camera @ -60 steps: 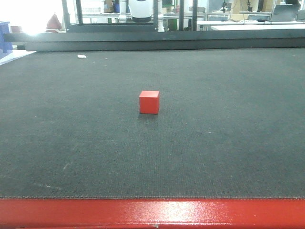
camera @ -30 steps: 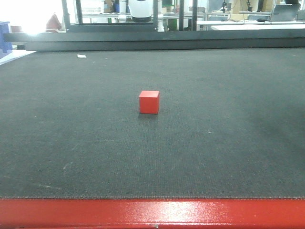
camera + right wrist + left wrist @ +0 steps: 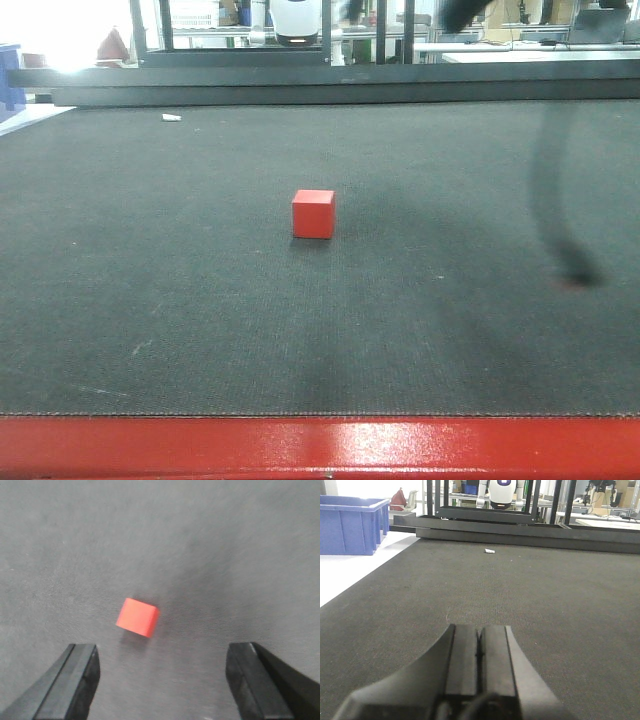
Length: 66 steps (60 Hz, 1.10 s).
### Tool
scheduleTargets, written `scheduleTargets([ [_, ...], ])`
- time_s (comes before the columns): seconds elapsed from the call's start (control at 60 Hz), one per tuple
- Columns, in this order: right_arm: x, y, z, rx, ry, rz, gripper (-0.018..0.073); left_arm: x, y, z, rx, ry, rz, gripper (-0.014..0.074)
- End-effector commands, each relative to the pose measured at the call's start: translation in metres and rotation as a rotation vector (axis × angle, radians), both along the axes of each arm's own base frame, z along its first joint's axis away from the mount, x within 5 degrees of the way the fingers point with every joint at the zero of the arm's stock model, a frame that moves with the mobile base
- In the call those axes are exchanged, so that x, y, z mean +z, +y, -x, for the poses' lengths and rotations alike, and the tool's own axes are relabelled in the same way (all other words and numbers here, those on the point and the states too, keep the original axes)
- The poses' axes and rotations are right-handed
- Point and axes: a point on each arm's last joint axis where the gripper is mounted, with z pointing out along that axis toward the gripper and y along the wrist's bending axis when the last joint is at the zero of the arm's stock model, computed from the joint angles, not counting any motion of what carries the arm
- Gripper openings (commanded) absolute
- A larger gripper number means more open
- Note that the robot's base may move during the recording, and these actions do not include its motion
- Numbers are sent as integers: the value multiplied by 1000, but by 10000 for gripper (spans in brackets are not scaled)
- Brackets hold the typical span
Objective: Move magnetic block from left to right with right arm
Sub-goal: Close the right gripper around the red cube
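Observation:
The magnetic block [image 3: 313, 214] is a small red cube resting alone on the dark mat [image 3: 150, 250], near its middle. The right wrist view looks down on the block [image 3: 137, 617] from above. My right gripper [image 3: 161, 652] hangs open and wide above the mat, with the block just ahead of its fingers [image 3: 77, 675] and untouched. A blurred dark piece of the right arm [image 3: 462, 12] shows at the top right of the front view. My left gripper [image 3: 479, 628] is shut and empty, well above the mat, away from the block.
A blue bin [image 3: 350, 524] stands off the mat at the far left. A small white scrap [image 3: 172, 118] lies at the mat's far left part. A dark rail [image 3: 330, 82] bounds the far side and a red edge [image 3: 320, 445] runs along the front.
A blurred dark arm has come into the top right of the front view, and new shadows fall on the mat's right and middle. The block has not moved.

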Motion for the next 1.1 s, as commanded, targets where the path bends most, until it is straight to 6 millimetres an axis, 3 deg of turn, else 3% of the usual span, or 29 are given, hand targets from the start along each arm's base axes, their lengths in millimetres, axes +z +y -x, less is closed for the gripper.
scheduleTargets([
  [0.0,19,18,-8,-38,-39,-25,616,5,0,1,1,-90,8,-116],
  [0.233,-18,60,-39,-82,80,4,616,5,0,1,1,-90,8,-116],
  [0.5,-63,71,-58,-132,155,57,616,5,0,1,1,-90,8,-116],
  [0.867,-93,79,-71,-124,159,60,610,5,0,1,1,-90,8,-116],
  [0.984,-94,80,-73,-123,149,58,505,5,0,1,1,-90,8,-116],
  [1.084,-94,77,-75,-128,144,53,323,5,0,1,1,-90,8,-116],
])
